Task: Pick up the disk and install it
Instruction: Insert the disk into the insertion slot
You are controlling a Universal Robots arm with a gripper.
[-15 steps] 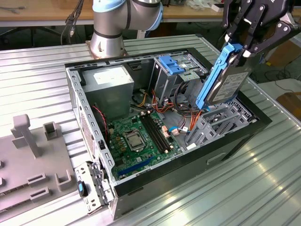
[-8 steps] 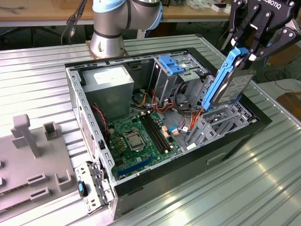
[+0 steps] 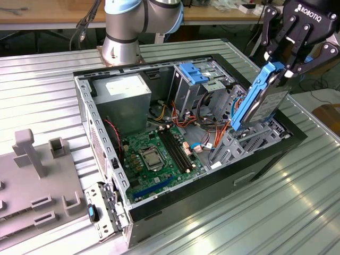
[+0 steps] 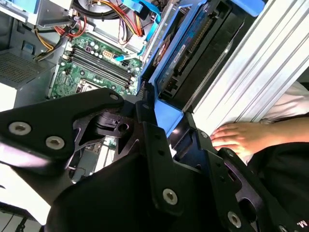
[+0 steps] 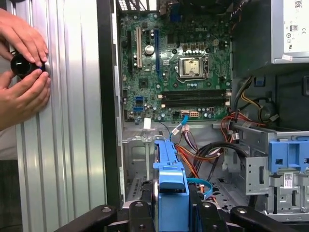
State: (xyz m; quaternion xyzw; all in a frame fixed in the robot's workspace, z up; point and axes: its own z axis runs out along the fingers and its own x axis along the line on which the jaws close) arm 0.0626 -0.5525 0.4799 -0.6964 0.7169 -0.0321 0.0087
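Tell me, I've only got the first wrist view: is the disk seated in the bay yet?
Observer: No. In the exterior view the gripper holds the disk by its upper end, above the open case.
Operator: Level?
Observer: Steeply tilted. Its blue rail faces the exterior view's left, and its lower end is close over the grey bay frame. I cannot tell whether they touch.
Operator: Anything else on the table?
Observer: A grey fixture plate with upright posts lies beside the case, towards the exterior view's left.
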